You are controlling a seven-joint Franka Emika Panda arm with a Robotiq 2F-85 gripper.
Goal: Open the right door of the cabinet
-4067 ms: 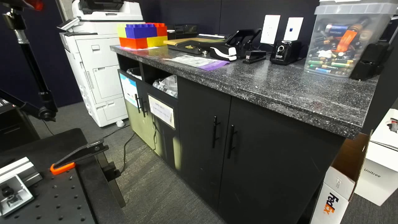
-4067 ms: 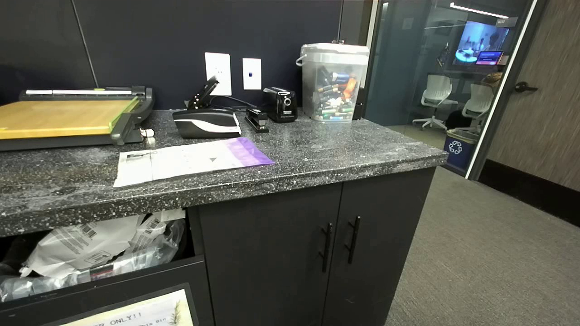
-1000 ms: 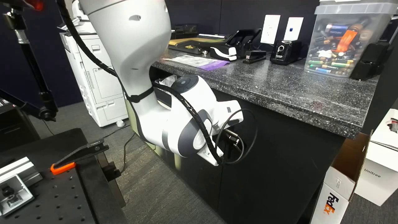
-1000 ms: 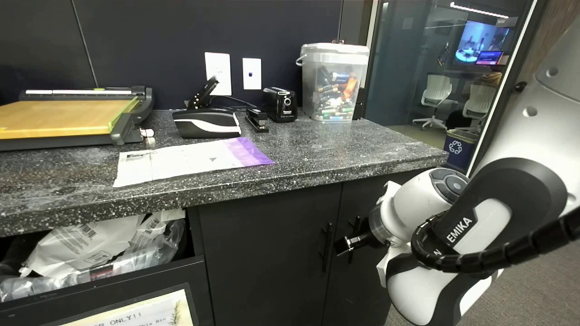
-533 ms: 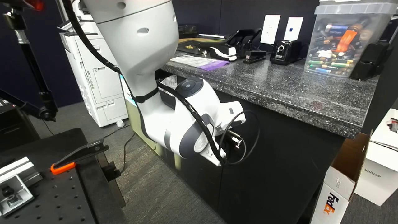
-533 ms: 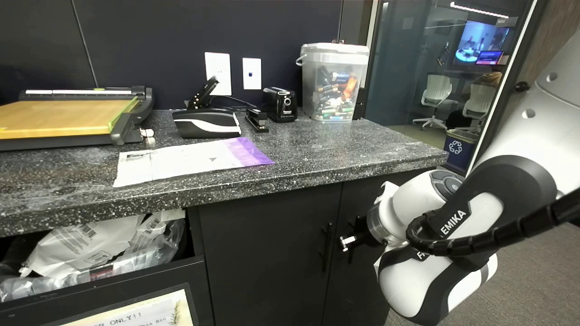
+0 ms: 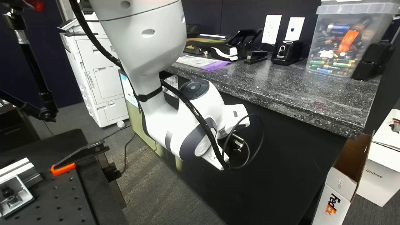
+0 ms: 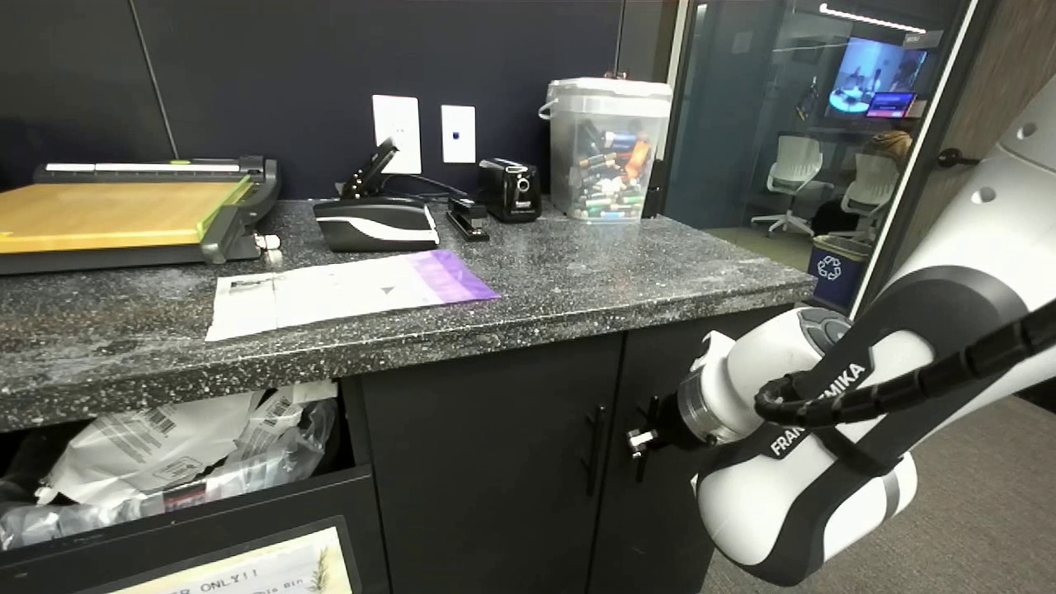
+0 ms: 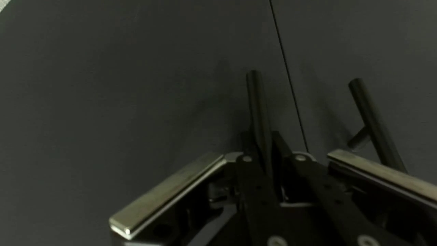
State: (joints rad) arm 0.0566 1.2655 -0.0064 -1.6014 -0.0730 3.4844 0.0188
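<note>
Over the bench (image 8: 652, 264), we have room along the front edge from the purple-ended sheet (image 8: 355, 293) to the right corner; a tub (image 8: 610, 157) and pencil sharpener (image 8: 510, 194) block part of the back edge. Below the front edge, the arm (image 7: 156, 56) and the gripper (image 9: 263, 136), clasped on the handle (image 9: 257, 99) of the right door (image 7: 278, 175), stand in our way, a twin handle (image 9: 378, 133) near. A FedEx box (image 7: 339, 189) stands by the front right corner; leftward, carpet (image 7: 150, 187) gives us passage.

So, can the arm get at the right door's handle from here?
Seemingly yes: in the wrist view the gripper straddles that handle, with nothing in the way; it has clamped on it.
</note>
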